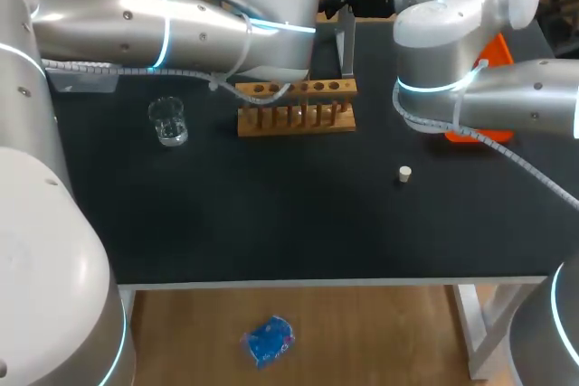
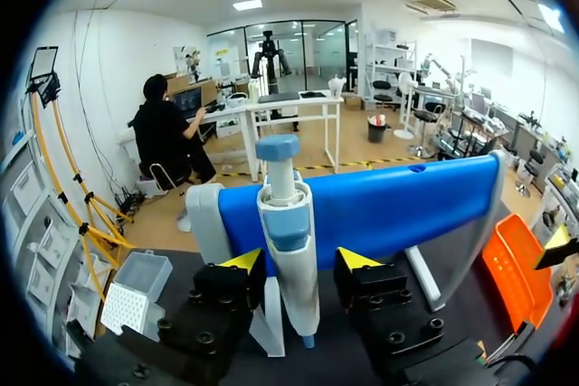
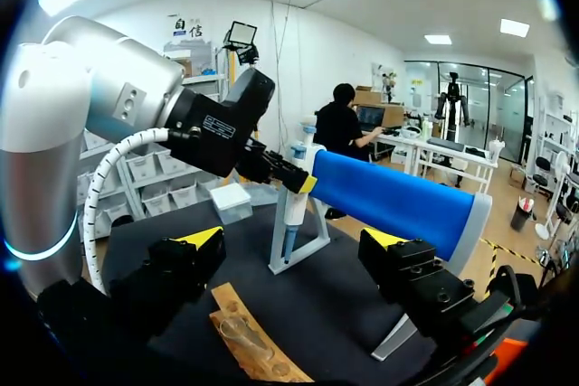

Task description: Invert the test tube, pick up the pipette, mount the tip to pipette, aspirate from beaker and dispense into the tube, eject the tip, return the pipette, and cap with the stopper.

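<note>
- Progress is standing early, by my reading: the pipette (image 2: 288, 241) is hanging on its white stand (image 3: 298, 255) at the back of the table (image 1: 271, 223), not yet lifted.
- The left gripper (image 2: 301, 264) is sitting around the pipette's body, its fingers (image 2: 244, 261) spread on either side with a slim gap showing, so nothing is being pinched.
- The right gripper (image 3: 294, 240) is hovering over the rack (image 1: 297, 106), fingers wide apart and carrying nothing.
- A clear test tube (image 3: 241, 332) is standing in the rack with what looks like its mouth upward, so the inverting step is seeming done, though I cannot be sure.
- Everything after is waiting: the tip box (image 2: 131, 296) is sitting beside the stand, the beaker (image 1: 168, 121) is resting well apart from the rack, and the stopper (image 1: 404, 174) is lying alone nearer the table's front.
- The pipette's long axis is running upright, its blue plunger button pointing up and its narrow nose pointing down.
</note>
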Controlling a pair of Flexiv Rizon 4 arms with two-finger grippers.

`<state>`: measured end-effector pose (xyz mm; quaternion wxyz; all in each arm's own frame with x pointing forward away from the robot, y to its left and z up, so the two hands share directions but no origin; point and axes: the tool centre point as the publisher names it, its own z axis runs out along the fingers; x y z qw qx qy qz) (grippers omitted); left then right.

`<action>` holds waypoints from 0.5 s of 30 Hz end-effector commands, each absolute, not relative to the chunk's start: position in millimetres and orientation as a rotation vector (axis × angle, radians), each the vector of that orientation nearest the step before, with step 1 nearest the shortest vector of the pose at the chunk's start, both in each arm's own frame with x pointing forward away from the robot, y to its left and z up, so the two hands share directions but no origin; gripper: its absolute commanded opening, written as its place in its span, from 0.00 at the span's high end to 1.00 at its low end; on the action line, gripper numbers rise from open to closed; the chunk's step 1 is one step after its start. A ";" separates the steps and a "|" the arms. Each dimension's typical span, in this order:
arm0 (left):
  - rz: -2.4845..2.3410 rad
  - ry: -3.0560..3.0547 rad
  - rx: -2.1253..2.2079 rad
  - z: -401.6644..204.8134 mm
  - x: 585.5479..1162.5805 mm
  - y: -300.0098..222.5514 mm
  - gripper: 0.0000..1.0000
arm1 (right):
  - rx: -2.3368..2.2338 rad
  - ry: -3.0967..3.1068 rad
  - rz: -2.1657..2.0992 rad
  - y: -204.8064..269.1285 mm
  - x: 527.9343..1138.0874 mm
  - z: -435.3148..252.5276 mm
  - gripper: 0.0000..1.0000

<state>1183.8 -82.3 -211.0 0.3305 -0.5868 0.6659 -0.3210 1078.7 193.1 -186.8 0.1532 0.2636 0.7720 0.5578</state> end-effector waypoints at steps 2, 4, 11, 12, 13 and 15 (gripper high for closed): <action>-0.851 1.737 -1.531 -207.3 1177.0 -80.9 0.51 | 0.755 2.213 1.602 193.0 1079.1 -187.2 0.00; -0.854 1.733 -1.530 -205.1 1173.1 -81.3 0.51 | 0.755 2.213 1.602 193.0 1079.1 -187.2 0.00; -0.858 1.709 -1.538 -203.8 1149.2 -82.0 0.37 | 0.755 2.213 1.602 193.0 1079.1 -187.2 0.00; -0.857 1.708 -1.540 -204.0 1144.8 -82.5 0.35 | 0.755 2.213 1.602 193.0 1079.1 -187.2 0.00; -0.853 1.703 -1.545 -204.1 1140.5 -82.1 0.35 | 0.755 2.213 1.602 193.0 1079.1 -187.2 0.00; -0.852 1.702 -1.544 -203.4 1130.4 -83.5 0.33 | 0.755 2.213 1.602 193.0 1079.1 -187.2 0.00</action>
